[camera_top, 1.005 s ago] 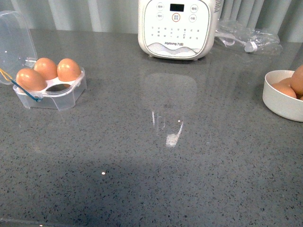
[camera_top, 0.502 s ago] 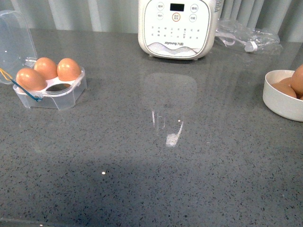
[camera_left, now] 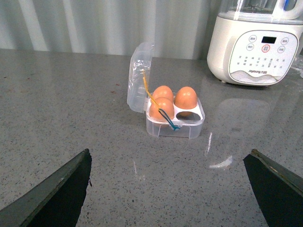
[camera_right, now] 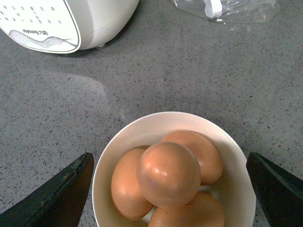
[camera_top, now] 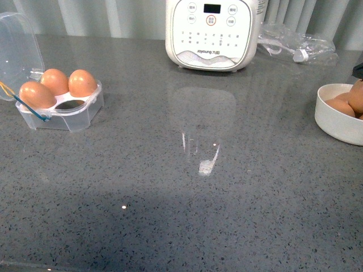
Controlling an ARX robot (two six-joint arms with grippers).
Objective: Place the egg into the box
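Over the white bowl, the right hand hovers, spread wide.

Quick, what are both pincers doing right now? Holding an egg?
Left pincer: open, holding nothing.
Right pincer: open, holding nothing, pointed at the bowl.

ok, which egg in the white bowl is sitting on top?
The centre egg: it rests on the other eggs, which lie lower against the wall of the white bowl.
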